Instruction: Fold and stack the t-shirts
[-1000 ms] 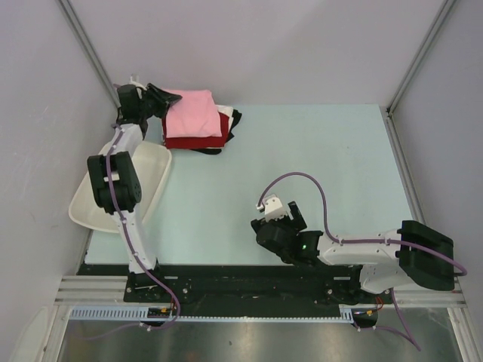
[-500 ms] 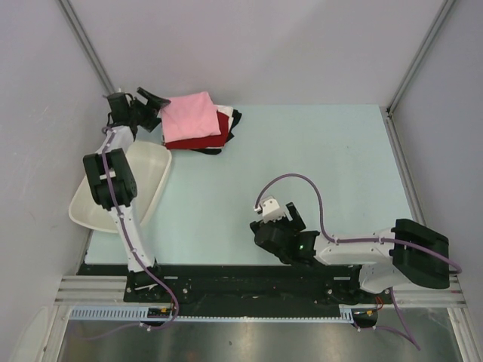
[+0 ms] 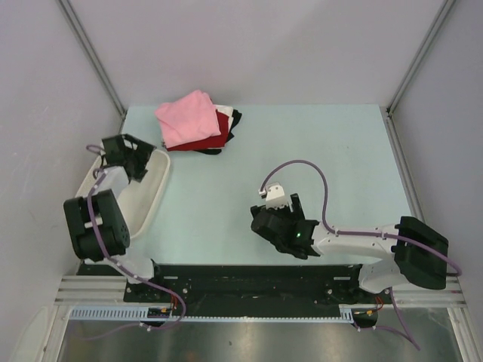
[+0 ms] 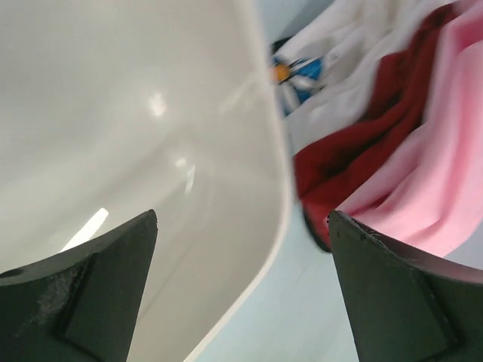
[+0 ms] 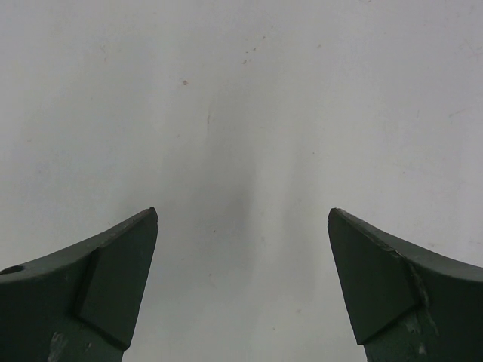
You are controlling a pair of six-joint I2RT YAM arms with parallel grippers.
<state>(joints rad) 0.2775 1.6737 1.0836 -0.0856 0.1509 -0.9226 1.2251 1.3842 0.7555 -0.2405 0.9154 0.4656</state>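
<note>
Just beyond the tub (image 3: 160, 185) sit the stacked t-shirts (image 3: 195, 124), pink on top: soft, light, floppy; I'd pinch a folded edge. The left hand (image 4: 241, 286) and right hand (image 5: 241, 279) gape wide, empty.

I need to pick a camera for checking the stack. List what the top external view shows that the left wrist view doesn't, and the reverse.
Only the top external view: the whole table, the left arm and right arm, the open right hand over bare table, and the stack sitting at the far left corner. Only the left wrist view: a blurred blue and orange print beside the white t-shirt. Both: the pink t-shirt on top, the dark red t-shirt under it, the white tub, and the open left hand.
</note>
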